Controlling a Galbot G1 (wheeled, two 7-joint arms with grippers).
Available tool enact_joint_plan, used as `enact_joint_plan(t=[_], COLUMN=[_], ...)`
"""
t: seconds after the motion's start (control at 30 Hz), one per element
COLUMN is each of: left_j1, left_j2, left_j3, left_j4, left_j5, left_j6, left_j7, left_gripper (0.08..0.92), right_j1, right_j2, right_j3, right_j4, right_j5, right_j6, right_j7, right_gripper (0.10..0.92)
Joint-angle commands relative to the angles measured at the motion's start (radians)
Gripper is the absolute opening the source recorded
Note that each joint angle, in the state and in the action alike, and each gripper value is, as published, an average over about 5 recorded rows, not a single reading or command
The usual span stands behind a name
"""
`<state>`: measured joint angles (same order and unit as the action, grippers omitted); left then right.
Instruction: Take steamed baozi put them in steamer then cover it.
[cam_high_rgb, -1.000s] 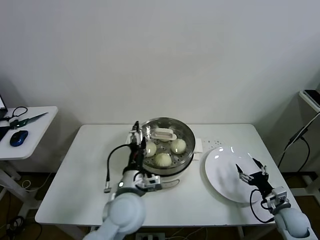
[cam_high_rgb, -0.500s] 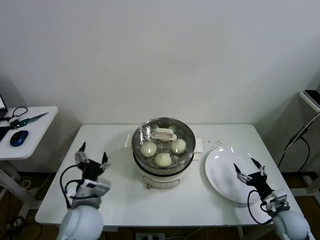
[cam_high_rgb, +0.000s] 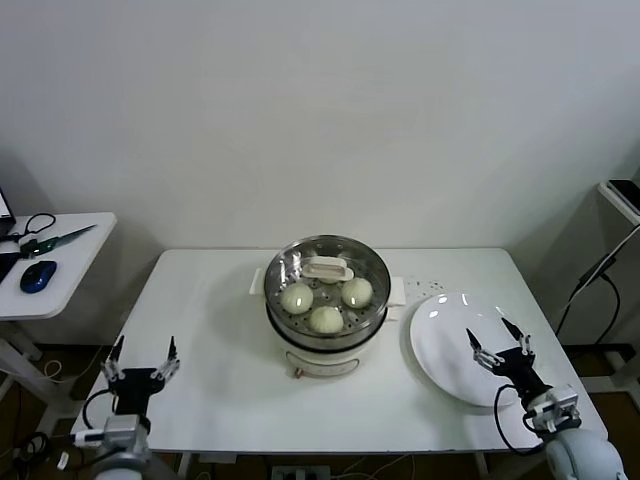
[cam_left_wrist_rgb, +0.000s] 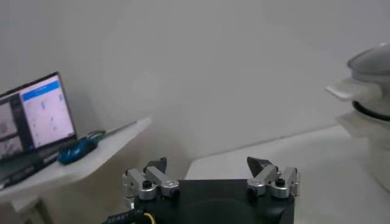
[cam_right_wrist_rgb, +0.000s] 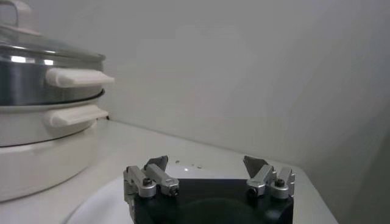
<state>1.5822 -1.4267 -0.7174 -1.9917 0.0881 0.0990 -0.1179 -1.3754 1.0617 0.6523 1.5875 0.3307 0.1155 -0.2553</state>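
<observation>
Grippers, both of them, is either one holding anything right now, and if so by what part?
Nothing is held. The left gripper sits at the table's left front corner and the right gripper over the plate, both with jaws open and empty.

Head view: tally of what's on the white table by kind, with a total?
Baozi: 4 visible through the lid
Steamer: 1
Glass lid: 1, on the steamer
Plate: 1, with no baozi on it
Total: 7

White table (cam_high_rgb: 210, 300), lidded steamer (cam_high_rgb: 327, 300) at centre, white plate (cam_high_rgb: 450, 340) beside it
</observation>
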Motion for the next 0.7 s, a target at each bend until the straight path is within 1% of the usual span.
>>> enact_joint_plan(t=[0.03, 0.37, 0.7], left_j1=[0.072, 0.075, 0.071], left_j2=[-0.042, -0.043, -0.037], left_j3=[-0.086, -0.048, -0.023], left_j4=[0.058, 0.027, 0.024], left_j5=[-0.179, -0.165, -0.144], left_j6=[-0.210, -0.214, -0.217], left_j7=[0.009, 0.015, 0.014], left_gripper=[0.823, 0.823, 0.823], right_j1=[-0.019, -0.035, -0.039], right_j2=[0.009, 0.017, 0.022], right_j3=[0.009, 0.018, 0.026], right_j4=[0.019, 0.023, 0.015], right_j5=[0.020, 0.016, 0.013], right_j6=[0.001, 0.006, 0.015], right_j7=[0.006, -0.001, -0.001], right_gripper=[0.823, 0.823, 0.823])
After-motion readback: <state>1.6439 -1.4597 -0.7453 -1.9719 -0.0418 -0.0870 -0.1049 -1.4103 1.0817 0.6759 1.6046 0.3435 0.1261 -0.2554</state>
